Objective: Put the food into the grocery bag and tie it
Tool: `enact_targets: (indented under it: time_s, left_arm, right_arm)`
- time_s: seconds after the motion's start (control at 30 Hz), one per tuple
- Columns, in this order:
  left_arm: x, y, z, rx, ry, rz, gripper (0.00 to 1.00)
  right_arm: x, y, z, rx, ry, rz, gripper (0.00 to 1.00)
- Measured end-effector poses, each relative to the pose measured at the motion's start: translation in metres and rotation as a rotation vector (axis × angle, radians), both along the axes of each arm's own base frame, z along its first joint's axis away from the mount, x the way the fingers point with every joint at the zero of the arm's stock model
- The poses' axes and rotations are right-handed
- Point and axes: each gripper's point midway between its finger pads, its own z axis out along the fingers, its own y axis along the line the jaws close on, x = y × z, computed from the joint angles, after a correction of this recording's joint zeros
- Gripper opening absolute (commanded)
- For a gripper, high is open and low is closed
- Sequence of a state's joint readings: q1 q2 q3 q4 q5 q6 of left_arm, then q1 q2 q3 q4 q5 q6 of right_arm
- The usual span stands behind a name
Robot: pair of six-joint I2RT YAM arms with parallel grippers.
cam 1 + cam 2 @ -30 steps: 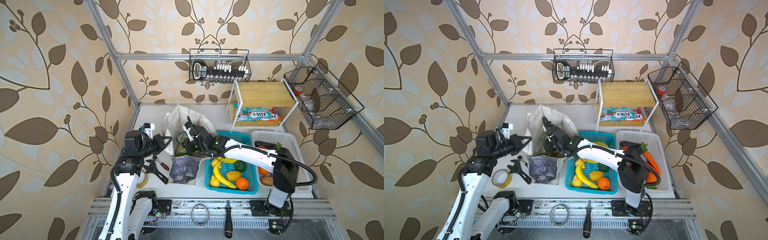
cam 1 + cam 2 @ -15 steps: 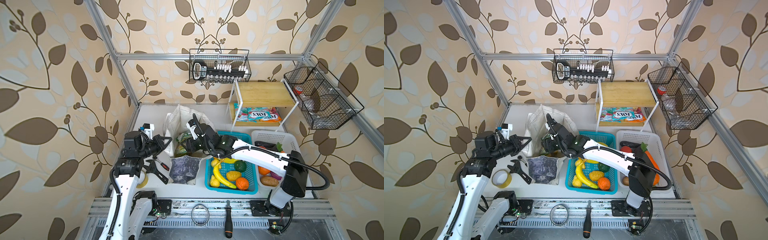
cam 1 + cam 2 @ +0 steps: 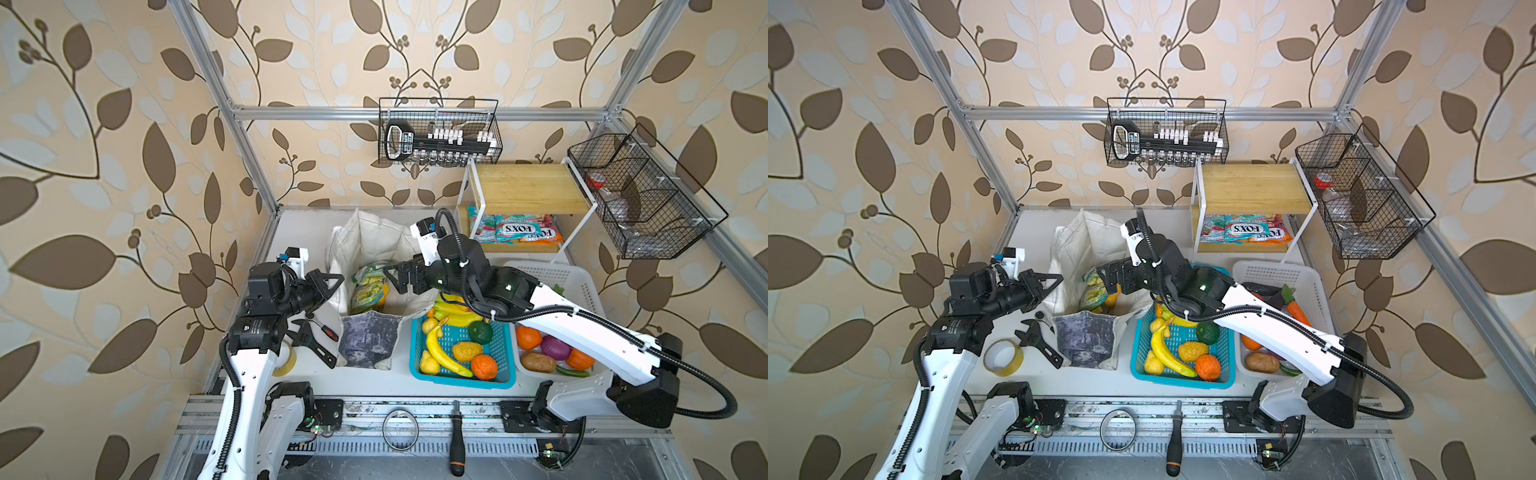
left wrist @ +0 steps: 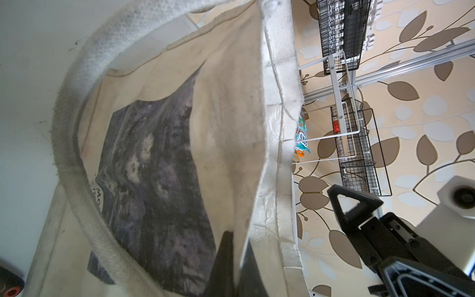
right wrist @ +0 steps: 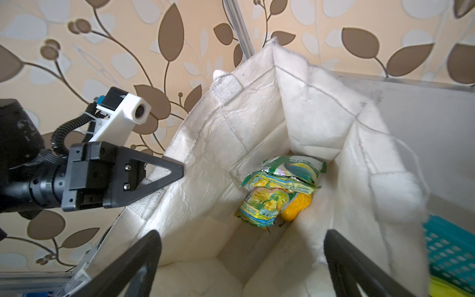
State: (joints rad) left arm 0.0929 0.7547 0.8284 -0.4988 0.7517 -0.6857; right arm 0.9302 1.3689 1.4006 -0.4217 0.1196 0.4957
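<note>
Your right gripper [image 5: 243, 234] has just let go. Its jaws now stand wide and empty over the mouth of the grocery bag [image 3: 374, 245], so that drop looks done. Your left gripper [image 3: 334, 282] is clamped on the bag's rim at nine o'clock, holding it open. Count inside the bag: two snack packets [image 5: 288, 172] and one yellow toy fruit [image 5: 298, 205] beneath them. One carrot [image 3: 1299, 312] lies in the white basket [image 3: 1287, 272], at three o'clock from the bag. Packing and tying remain.
</note>
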Motion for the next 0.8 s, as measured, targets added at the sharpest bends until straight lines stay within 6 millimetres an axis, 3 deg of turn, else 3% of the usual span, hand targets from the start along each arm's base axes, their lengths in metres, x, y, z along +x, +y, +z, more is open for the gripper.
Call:
enact_targets:
  time_s: [0.17, 0.27, 0.37, 0.43, 0.57, 0.67, 0.77, 0.8]
  left_arm:
    - [0.0, 0.0, 0.0, 0.0, 0.001, 0.0, 0.0]
    - [0.0, 0.0, 0.0, 0.0, 0.001, 0.001, 0.0]
    - [0.001, 0.0, 0.001, -0.008, 0.002, 0.007, 0.0]
    - [0.001, 0.001, 0.002, -0.015, 0.004, 0.015, 0.0]
    - [0.002, 0.002, 0.002, -0.014, 0.005, 0.027, 0.0]
    - [0.003, 0.003, 0.002, -0.013, 0.006, 0.032, 0.0]
    - [0.003, 0.003, 0.001, -0.015, 0.007, 0.034, 0.0]
    - [0.004, 0.003, 0.001, -0.022, 0.009, 0.037, 0.0]
  right_arm:
    - [0.016, -0.06, -0.012, -0.053, 0.01, -0.127, 0.91]
    - [0.025, -0.092, -0.04, -0.096, 0.058, -0.194, 0.82]
    - [0.03, -0.106, -0.078, -0.131, 0.143, -0.207, 0.73]
    - [0.029, -0.103, -0.101, -0.143, 0.206, -0.185, 0.66]
    - [0.025, -0.083, -0.132, -0.147, 0.289, -0.119, 0.63]
    - [0.023, -0.07, -0.137, -0.126, 0.305, -0.081, 0.55]
    - [0.023, -0.059, -0.13, -0.079, 0.296, -0.054, 0.37]
    - [0.023, -0.057, -0.128, -0.069, 0.292, -0.049, 0.26]
